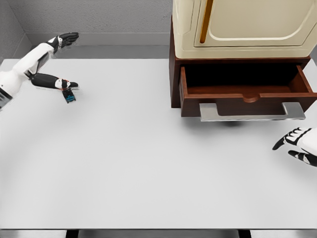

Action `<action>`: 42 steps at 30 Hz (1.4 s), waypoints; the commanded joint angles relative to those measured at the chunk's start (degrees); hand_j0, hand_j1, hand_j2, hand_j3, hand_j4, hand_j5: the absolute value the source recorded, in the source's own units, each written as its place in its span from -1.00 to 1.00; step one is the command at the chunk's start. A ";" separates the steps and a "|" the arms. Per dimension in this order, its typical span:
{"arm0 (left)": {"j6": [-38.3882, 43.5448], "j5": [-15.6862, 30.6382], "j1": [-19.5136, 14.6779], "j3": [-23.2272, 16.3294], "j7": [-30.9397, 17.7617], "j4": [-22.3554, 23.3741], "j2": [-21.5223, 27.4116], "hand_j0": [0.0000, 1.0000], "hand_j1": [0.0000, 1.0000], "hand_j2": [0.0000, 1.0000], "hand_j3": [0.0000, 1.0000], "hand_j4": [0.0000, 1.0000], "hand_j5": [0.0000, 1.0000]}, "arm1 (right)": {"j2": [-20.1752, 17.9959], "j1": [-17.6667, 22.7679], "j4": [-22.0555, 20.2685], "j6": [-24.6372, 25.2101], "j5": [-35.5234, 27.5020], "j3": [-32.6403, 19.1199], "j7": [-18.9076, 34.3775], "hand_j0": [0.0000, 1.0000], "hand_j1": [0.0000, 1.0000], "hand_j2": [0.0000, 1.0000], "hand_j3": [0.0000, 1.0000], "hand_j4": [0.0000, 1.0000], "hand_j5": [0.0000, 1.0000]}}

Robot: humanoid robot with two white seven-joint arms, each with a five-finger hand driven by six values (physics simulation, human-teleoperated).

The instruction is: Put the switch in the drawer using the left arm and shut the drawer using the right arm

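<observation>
Small dark switch (70, 96), seemingly blue-tipped, under left hand (67, 85).

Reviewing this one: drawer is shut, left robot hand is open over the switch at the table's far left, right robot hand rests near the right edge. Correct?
Not quite. The head view shows the drawer pulled open, its inside visible and empty. The rest holds: the left robot hand is open over the switch at far left, and the right robot hand sits near the right edge.

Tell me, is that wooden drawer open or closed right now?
Open. The drawer sticks out from the cabinet over the table, its dark inside showing and looking empty.
</observation>
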 commanded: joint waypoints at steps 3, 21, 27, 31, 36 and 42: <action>7.28 6.52 -0.35 -0.49 -0.14 8.02 0.83 1.00 1.00 1.00 1.00 1.00 1.00 | -0.28 0.09 -0.50 0.06 -0.90 -2.81 0.52 0.13 0.13 0.13 0.13 0.13 0.13; -1.16 -2.00 -2.46 -1.10 1.29 22.35 -3.38 1.00 1.00 1.00 1.00 1.00 1.00 | -0.72 2.02 -1.64 0.06 -0.54 -2.99 1.84 0.19 0.19 0.19 0.19 0.19 0.19; -2.12 -3.76 -2.55 2.41 1.38 24.28 -4.62 1.00 1.00 1.00 1.00 1.00 1.00 | -3.01 3.43 -2.70 0.06 -0.54 -2.99 1.75 0.20 0.20 0.20 0.20 0.20 0.20; -1.86 -3.40 -4.39 2.94 1.38 28.41 -5.32 1.00 1.00 1.00 1.00 1.00 1.00 | -3.71 4.22 -2.70 0.06 -0.63 -2.99 1.67 0.28 0.28 0.28 0.28 0.28 0.28; -1.51 -3.76 -4.83 2.94 1.46 30.26 -6.20 1.00 1.00 1.00 1.00 1.00 1.00 | -4.59 4.31 -2.70 0.06 -0.72 -2.90 1.67 0.28 0.28 0.28 0.28 0.28 0.28; -1.33 -3.93 -7.38 2.85 1.55 34.65 -7.34 1.00 1.00 1.00 1.00 1.00 1.00 | -4.68 4.31 -2.70 0.06 -0.54 -2.99 1.67 0.28 0.28 0.28 0.28 0.28 0.28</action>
